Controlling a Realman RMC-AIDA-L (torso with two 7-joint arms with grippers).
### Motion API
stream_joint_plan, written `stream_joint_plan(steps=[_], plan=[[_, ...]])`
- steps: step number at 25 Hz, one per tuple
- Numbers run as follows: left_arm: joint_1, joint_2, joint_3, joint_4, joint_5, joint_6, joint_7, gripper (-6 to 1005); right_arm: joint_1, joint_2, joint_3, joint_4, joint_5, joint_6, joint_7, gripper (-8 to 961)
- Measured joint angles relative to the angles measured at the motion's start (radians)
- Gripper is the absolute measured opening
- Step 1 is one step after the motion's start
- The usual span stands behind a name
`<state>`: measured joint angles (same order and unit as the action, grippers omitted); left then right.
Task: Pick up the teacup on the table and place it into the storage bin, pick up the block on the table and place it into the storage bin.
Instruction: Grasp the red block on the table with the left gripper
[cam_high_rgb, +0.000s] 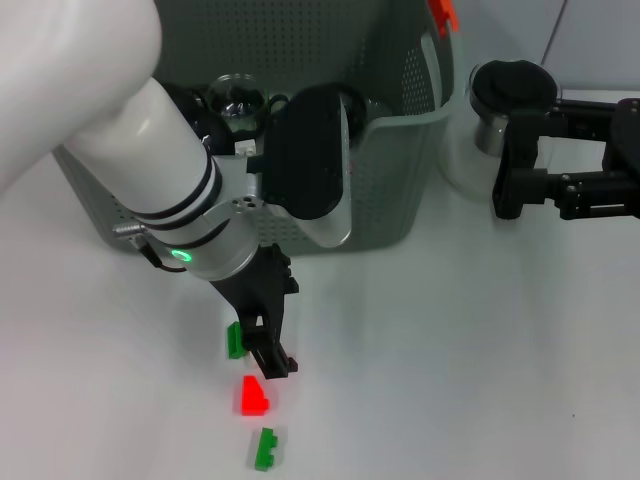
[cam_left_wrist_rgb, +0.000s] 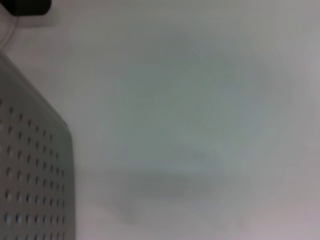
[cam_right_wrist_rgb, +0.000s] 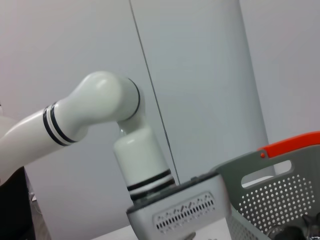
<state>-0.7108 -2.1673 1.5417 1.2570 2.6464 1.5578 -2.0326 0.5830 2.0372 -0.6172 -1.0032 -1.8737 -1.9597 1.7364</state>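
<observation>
Block: small red plastic block (cam_high_rgb: 252, 396), low middle of the frame; light, hard, a bit slippery.
Hold: pinch its flat sides.
Left gripper (cam_high_rgb: 268, 352): just above it; I cannot tell how its fingers stand.
Right gripper (cam_high_rgb: 520, 180): parked, upper right.

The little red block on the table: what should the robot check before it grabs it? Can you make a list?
1. Target in sight: the small red plastic block lies free on the white table. Ok.
2. Left gripper position: low over the table, its tip just behind the red block. Ok.
3. Fingers straddling the block: cannot tell.
4. Neighbours: one small green plastic block sits right beside the gripper, another green block in front of the red one. Close, so not ok.
5. Large grey-green perforated storage bin: upright behind the arm, with a clear glass teacup apparently inside. Ok.
6. Right gripper: off to the right, away from the work. Ok.
</observation>
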Motion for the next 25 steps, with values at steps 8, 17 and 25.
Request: stream_joint_plan(steps=[8,17,25], plan=[[0.003,-0.006,0.044,-0.044,0.018,-0.044,-0.037,890,0.001,0.0,0.004,0.007,0.002,0.002,-0.017,880],[0.022,-0.011,0.113,-0.053,0.02,-0.05,-0.056,876,0.001,-0.001,0.007,0.016,0.002,0.004,-0.031,879],[0.024,-0.011,0.143,-0.086,0.02,-0.087,-0.057,805,-0.003,0.0,0.007,0.042,0.002,0.005,-0.052,879]])
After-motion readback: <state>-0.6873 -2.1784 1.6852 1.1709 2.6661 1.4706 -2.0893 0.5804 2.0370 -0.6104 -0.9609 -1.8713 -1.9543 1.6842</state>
